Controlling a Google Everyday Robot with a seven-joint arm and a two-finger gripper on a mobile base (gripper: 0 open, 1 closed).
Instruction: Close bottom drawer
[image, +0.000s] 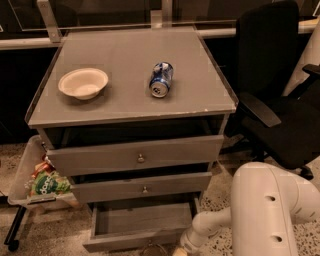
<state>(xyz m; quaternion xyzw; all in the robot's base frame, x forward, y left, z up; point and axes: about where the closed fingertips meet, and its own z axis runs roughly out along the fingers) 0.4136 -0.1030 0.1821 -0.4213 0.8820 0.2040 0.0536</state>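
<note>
Our gripper (179, 248), state we cannot tell, sits beside the front right corner of the open bottom drawer (142, 224); off-centre pushing might jam it.

A black office chair (272, 75) stands on speckled floor (6, 167) beside a grey cabinet (125, 47), dark wall (17, 90) behind.

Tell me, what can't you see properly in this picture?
Camera view:
- gripper: by the front right corner of the bottom drawer, cut off by the lower edge.
- bottom drawer's rear: hidden under the middle drawer.
- office chair: base mostly behind the robot arm.
</note>
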